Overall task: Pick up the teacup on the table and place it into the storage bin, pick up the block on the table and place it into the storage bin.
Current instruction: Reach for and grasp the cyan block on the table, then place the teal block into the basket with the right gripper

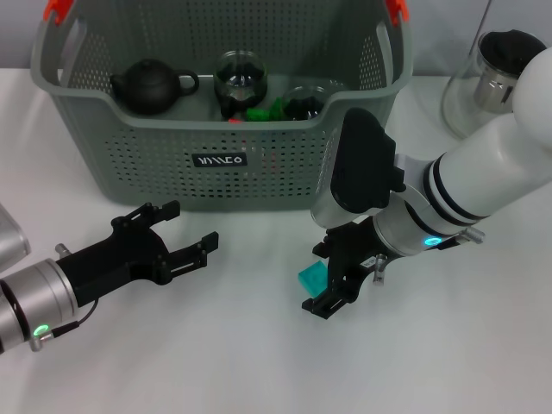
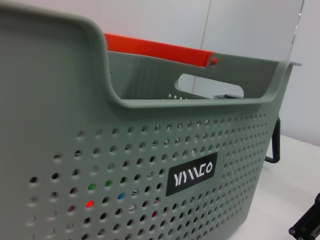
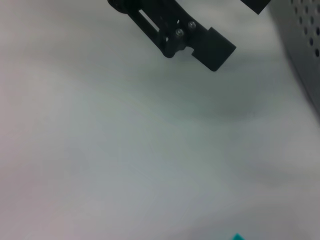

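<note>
Right gripper (image 1: 335, 274) down at the bench (image 1: 259, 362), jaws around the teal block (image 1: 313, 278); block sits between the fingers, they do not clamp it yet. Block lies on the bench just in front of the storage bin (image 1: 138, 185), near its right front corner. Left gripper (image 1: 177, 237) hovers low with jaws spread wide, empty, in front of the bin's left half. Bin's black label (image 2: 191, 173) carries white lettering, not readable for certain. Bin holds a dark teapot (image 1: 151, 84) and glassware.
</note>
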